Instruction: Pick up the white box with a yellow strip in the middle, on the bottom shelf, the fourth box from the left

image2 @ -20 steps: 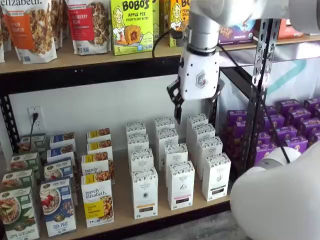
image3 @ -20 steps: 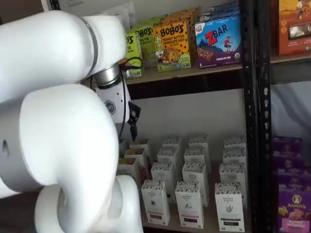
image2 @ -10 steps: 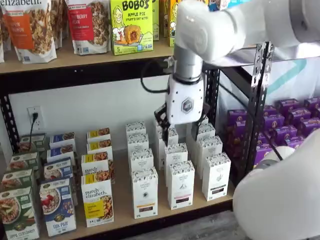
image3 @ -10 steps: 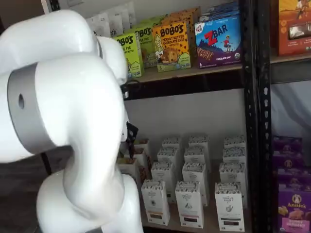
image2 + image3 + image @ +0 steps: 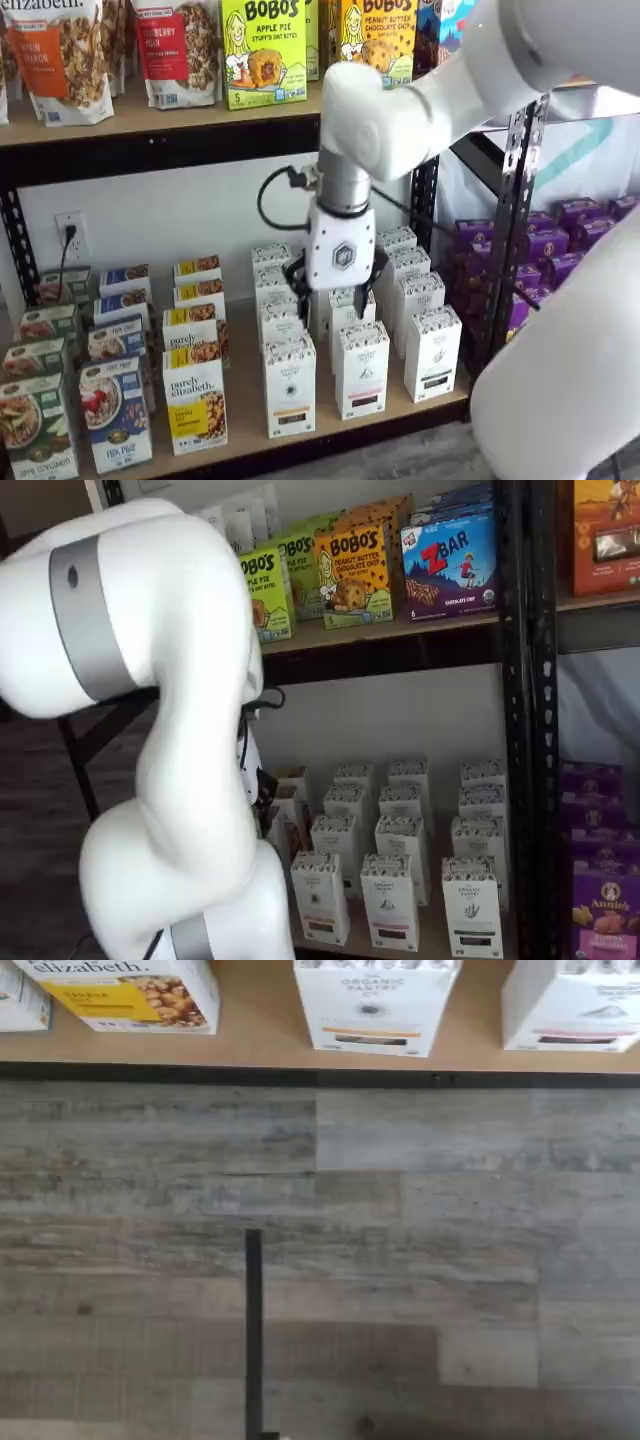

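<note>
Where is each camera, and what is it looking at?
Wrist view: rides on the arm's wrist, looks down at the grey plank floor and the bottom shelf front edge with the white box; none of the robot shows.
A shelf view: sits in front of the shelves, faces them; the white arm and gripper hang over the white cartons.
A shelf view: sits off to one side, faces the shelves; the big white arm blocks much of it.
Shared: the white box shows in both the wrist and a shelf view.

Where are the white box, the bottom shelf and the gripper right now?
white box (image 5: 377, 1000): wrist view, on its front face above the yellow strip.
bottom shelf (image 5: 255, 1035): wrist view, on bare wood near its front edge.
gripper (image 5: 338, 290): a shelf view, just under its white body, between the black fingers.
</note>
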Robot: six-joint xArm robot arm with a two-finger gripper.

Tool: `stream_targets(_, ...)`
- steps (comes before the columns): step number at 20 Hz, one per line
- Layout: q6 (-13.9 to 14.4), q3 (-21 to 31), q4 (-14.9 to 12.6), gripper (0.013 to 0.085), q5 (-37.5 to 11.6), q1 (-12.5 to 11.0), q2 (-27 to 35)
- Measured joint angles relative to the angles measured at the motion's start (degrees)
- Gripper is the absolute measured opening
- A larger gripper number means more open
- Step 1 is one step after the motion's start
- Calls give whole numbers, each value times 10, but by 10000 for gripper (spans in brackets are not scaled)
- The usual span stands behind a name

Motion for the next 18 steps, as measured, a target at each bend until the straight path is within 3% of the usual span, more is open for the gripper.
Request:
stream_targets(8, 3, -33, -3, 850, -87, 2, 119)
stream_targets(18, -30, -76, 28, 850, -148, -4, 232)
